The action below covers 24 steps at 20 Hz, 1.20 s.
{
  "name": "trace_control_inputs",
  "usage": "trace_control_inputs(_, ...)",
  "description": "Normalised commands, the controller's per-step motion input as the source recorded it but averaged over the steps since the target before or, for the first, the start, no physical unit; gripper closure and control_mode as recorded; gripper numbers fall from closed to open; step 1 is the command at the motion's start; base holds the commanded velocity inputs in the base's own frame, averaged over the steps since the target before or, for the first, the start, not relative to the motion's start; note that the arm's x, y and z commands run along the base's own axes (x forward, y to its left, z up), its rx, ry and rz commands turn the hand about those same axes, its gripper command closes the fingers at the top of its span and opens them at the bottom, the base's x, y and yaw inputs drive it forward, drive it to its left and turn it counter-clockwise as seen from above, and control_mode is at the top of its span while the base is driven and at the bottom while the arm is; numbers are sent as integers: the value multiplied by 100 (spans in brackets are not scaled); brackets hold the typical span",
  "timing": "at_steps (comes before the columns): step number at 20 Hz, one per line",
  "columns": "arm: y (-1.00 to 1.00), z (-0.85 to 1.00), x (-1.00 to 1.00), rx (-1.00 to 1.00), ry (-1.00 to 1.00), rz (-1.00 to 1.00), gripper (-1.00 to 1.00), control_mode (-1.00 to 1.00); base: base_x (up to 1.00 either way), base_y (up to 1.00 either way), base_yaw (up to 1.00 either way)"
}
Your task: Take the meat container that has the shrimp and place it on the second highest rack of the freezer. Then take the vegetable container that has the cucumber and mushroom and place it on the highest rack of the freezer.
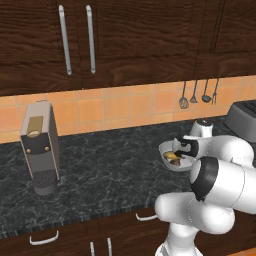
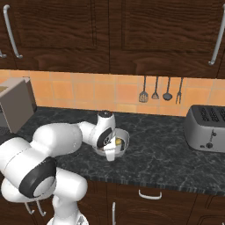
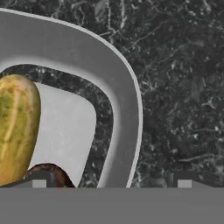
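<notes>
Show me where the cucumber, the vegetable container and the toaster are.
cucumber (image 3: 17, 127): hand view, middle of its skin.
vegetable container (image 3: 124, 109): hand view, its thick rim.
toaster (image 2: 206, 127): right base view, front face.

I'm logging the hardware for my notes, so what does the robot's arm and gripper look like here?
The arm is glossy white, built of rounded bulbous segments with dark, near-black bands at the joints. The gripper has two small dark fingertips with a pale square patch on each. No cables or markings show.
</notes>
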Motion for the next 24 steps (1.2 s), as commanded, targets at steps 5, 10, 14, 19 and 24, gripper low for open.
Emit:
trace_control_inputs(5,0,-28,2,0,-2,-2,-100,-100,0,0,0)
trace_control_inputs(10,-4,-18,18,0,0,-3,-100,-100,0,0,0)
trace_control_inputs(14,-8,-12,20,0,0,-2,-100,-100,0,0,0)
trace_control_inputs(19,-5,-23,3,0,0,-1,-100,-100,0,0,0)
trace_control_inputs(24,0,-20,0,0,0,-1,-100,-100,0,0,0)
